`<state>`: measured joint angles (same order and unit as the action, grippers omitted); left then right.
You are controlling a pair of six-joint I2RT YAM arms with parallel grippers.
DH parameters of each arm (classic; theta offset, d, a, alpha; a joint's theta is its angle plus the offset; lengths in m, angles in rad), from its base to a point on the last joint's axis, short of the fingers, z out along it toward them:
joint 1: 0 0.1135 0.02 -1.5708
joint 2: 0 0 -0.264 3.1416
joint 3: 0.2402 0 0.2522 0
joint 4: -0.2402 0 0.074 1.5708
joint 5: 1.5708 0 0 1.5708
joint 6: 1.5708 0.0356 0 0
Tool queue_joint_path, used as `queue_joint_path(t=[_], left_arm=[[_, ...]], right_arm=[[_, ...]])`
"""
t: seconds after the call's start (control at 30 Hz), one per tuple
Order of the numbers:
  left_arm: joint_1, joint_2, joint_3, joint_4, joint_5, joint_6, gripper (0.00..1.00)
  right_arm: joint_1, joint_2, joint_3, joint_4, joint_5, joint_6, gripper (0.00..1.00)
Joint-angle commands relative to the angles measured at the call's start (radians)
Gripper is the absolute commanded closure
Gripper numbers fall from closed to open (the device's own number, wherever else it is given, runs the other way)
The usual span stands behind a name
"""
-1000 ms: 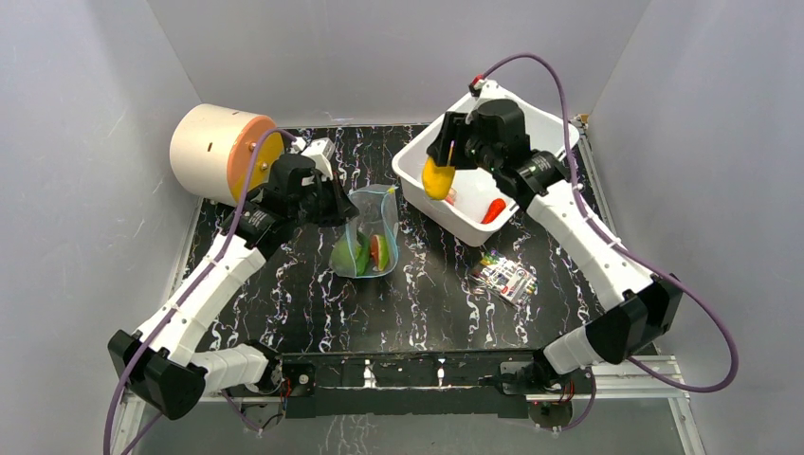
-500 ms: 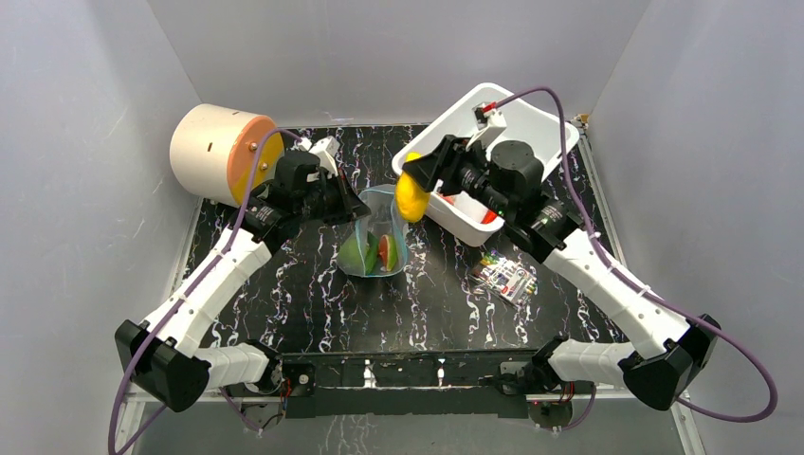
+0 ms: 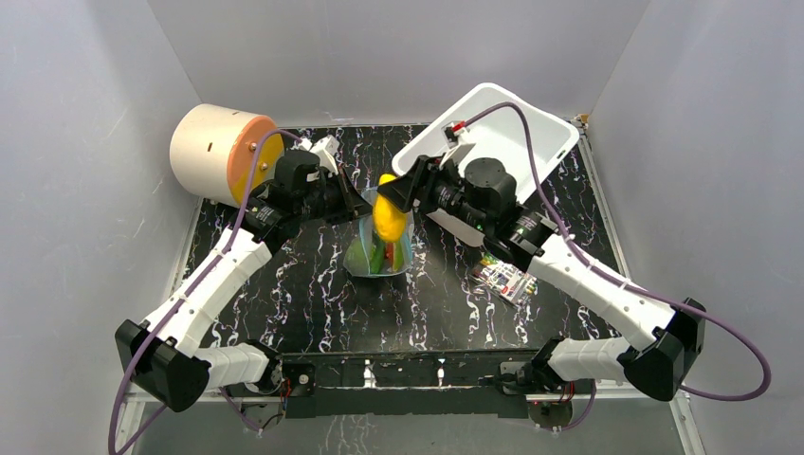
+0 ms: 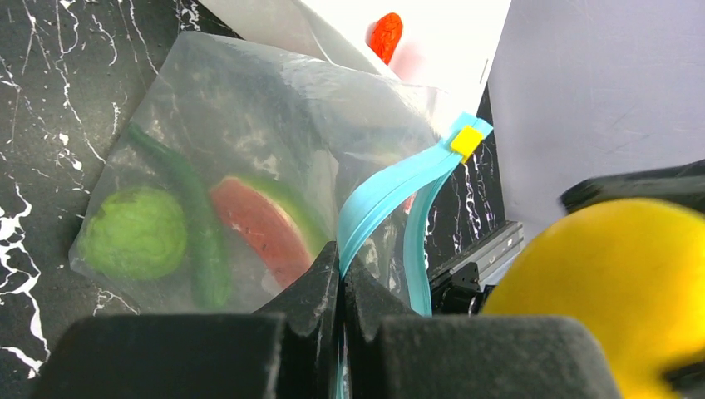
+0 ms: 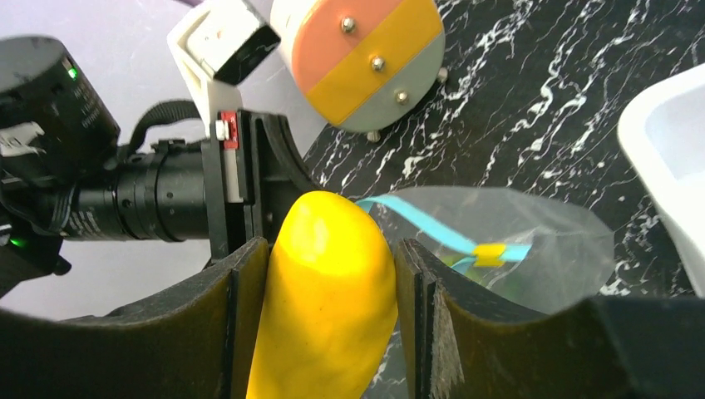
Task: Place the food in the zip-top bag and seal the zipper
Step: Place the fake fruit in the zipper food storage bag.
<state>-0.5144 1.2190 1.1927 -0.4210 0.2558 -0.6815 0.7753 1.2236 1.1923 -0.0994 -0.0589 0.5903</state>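
Observation:
The clear zip-top bag (image 3: 381, 248) stands open mid-table, also seen in the left wrist view (image 4: 249, 133). It holds a green round fruit (image 4: 135, 233), a dark green pod (image 4: 199, 241) and a watermelon slice (image 4: 262, 229). My left gripper (image 4: 341, 262) is shut on the blue-teal zipper (image 4: 395, 187) strip, holding the mouth up. My right gripper (image 5: 330, 249) is shut on a yellow fruit (image 5: 328, 291), held just above the bag's mouth (image 3: 388, 216). A yellow slider (image 5: 489, 252) sits on the zipper. A red-orange toy food (image 4: 385, 35) lies in the white bin.
A white plastic bin (image 3: 531, 128) stands at the back right, tilted behind my right arm. A cream and orange cylinder (image 3: 223, 152) lies at the back left. A flat colourful printed packet (image 3: 505, 277) lies right of the bag.
My right gripper has carried the yellow fruit left from over the bin to just above the bag's mouth. My left gripper has kept its hold on the zipper.

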Motion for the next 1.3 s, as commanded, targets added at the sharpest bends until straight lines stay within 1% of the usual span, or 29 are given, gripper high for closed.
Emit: queue_joint_path(t=[0.0,0.1,0.23,0.33,0.43,0.53,0.7,0.93,1.1,1.27], left_arm=[[-0.004,-0.011,0.005,0.027,0.051,-0.028,1.00],[-0.003,-0.003,0.016,0.021,0.064,-0.032,1.00],[-0.003,-0.015,0.000,0.046,0.067,-0.020,1.00],[-0.003,-0.021,-0.004,0.055,0.074,-0.018,1.00],[-0.004,-0.018,0.001,0.052,0.087,-0.017,1.00],[-0.003,-0.018,-0.003,0.058,0.086,-0.011,1.00],[-0.003,-0.013,0.005,0.056,0.088,-0.003,1.00],[-0.004,-0.020,-0.011,0.052,0.083,-0.005,1.00],[-0.003,-0.016,-0.015,0.059,0.087,-0.004,1.00],[-0.003,-0.013,-0.032,0.055,0.062,0.006,1.00]], right_arm=[[0.054,0.004,-0.028,0.086,0.041,0.026,0.69],[0.071,0.013,-0.039,0.075,0.075,0.029,0.69],[0.084,0.036,-0.022,-0.037,0.194,-0.014,0.64],[0.084,0.034,-0.037,-0.083,0.234,-0.031,0.63],[0.084,0.023,-0.060,-0.067,0.231,-0.041,0.62],[0.084,0.027,-0.057,-0.072,0.228,-0.047,0.59],[0.084,0.041,-0.036,-0.092,0.227,-0.060,0.51],[0.084,0.042,-0.007,-0.107,0.166,-0.075,0.36],[0.084,0.022,-0.002,-0.108,0.143,-0.061,0.35],[0.084,-0.006,0.009,-0.106,0.133,-0.075,0.36]])
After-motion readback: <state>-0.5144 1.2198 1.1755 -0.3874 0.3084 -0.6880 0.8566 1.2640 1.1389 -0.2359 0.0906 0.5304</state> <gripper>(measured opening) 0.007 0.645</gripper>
